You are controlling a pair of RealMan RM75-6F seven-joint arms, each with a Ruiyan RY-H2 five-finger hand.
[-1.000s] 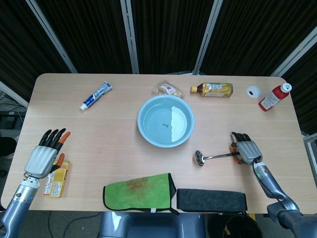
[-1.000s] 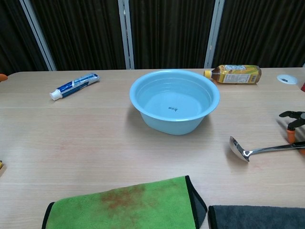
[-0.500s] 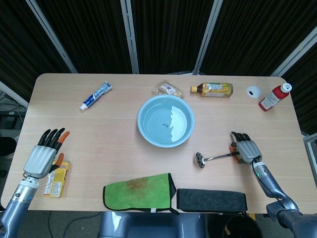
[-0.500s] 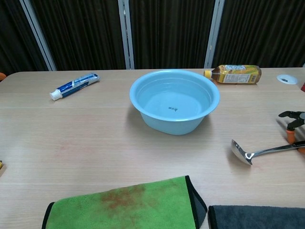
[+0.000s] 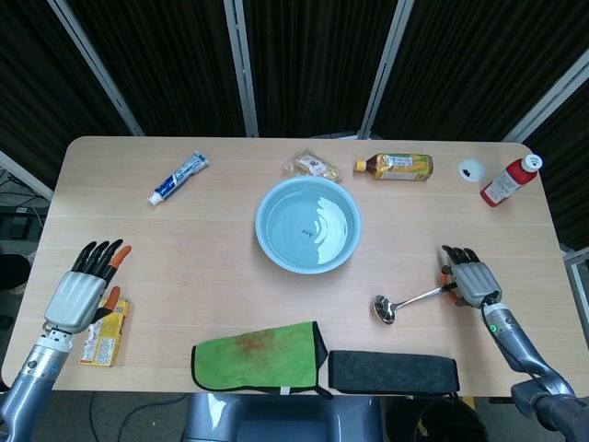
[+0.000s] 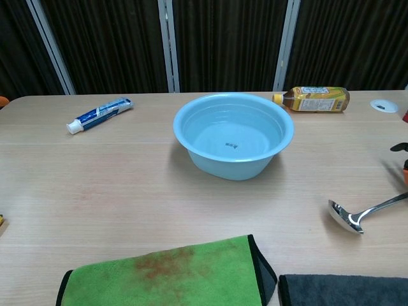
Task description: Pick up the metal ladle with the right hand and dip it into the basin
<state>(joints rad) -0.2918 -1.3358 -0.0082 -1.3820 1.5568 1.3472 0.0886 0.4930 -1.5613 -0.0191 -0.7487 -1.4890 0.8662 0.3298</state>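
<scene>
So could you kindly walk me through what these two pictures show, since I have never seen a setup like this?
It is a two-armed robot at a table, each arm ending in a humanlike hand. One camera looks down from its head, the other forward from its chest. The right hand holds the handle of a metal ladle, its bowl near the tabletop. The left hand is open beside a yellow packet. A blue basin of water sits mid-table, with a toothpaste tube, a tea bottle, a red bottle, a green cloth and a dark cloth around it.

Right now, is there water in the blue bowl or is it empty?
It has water. In the head view the basin shows ripples and a bright reflection on the surface inside it.
</scene>
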